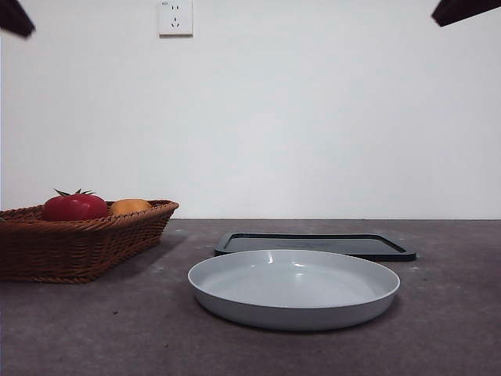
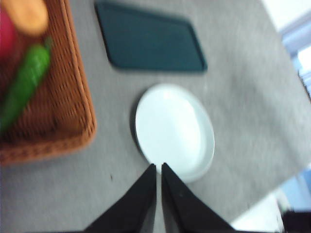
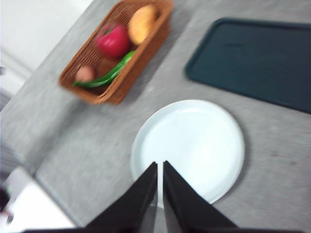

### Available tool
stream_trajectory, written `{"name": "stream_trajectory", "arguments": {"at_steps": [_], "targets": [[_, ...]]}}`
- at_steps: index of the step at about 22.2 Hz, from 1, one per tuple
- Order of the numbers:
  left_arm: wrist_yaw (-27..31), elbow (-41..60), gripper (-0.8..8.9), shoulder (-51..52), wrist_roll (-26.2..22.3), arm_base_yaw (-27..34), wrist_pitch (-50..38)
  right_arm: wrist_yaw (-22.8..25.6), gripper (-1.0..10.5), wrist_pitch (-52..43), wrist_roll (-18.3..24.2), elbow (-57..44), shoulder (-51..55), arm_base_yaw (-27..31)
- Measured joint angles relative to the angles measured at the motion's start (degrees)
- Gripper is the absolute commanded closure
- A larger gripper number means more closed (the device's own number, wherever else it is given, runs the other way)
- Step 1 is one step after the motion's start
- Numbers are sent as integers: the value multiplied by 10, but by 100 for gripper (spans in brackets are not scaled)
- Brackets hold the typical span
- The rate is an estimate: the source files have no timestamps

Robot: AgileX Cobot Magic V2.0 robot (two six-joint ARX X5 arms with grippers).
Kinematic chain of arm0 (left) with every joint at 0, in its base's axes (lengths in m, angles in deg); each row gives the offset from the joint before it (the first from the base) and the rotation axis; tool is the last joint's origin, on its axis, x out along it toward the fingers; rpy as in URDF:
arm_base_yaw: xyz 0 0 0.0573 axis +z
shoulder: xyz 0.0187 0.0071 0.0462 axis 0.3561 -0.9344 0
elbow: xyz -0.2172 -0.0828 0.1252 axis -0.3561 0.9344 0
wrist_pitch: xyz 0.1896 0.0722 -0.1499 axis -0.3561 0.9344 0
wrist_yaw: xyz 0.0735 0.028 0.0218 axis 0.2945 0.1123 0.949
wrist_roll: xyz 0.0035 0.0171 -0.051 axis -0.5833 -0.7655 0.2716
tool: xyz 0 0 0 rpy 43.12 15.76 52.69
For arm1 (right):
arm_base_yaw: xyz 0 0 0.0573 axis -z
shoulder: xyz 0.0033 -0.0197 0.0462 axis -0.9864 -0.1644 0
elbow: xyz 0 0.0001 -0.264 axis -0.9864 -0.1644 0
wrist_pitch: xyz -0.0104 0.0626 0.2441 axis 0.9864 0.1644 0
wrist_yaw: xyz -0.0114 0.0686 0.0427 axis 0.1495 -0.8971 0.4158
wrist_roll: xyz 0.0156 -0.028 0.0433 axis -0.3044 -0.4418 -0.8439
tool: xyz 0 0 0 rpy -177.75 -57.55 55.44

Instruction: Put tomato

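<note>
Tomato (image 3: 113, 41) sits in the basket (image 3: 146, 53), well apart from both closed, empty grippers.

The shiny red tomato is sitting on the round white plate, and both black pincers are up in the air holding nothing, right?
Not quite. The shiny red tomato sits in the brown woven basket, not on the round white plate, which has nothing on it. The front view and the right wrist view show this. The rest is right: the left pincer and right pincer hang above the table, holding nothing.
</note>
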Motion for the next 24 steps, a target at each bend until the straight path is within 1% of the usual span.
{"name": "stream_trajectory", "arguments": {"at_steps": [5,9,10,11,12,13,14,15,16,20,24], "targets": [[0,0,798,-29,-11,-23,13,3,937,0,6,0,-3,-42],[0,0,784,-33,-26,-28,11,10,936,0,6,0,-3,-45],[0,0,776,-33,-32,-28,11,18,913,1,6,0,-3,-45],[0,0,696,-33,-40,-28,11,25,788,3,6,0,-3,-45],[0,0,571,-33,-47,-28,12,32,642,6,6,0,-3,-45],[0,0,372,-33,-56,-28,11,40,462,10,5,0,-3,-45],[0,0,236,-33,-62,-28,11,50,358,13,3,0,-3,-45],[0,0,127,-33,-67,-28,7,60,317,12,3,0,-3,-45],[0,0,85,-33,-69,-28,0,64,317,13,2,0,-3,-45],[-1,0,85,-33,-76,-28,-19,67,317,13,-2,0,-3,-45],[10,-8,85,-35,-62,-28,-13,67,317,13,-10,0,-3,-45]]}}
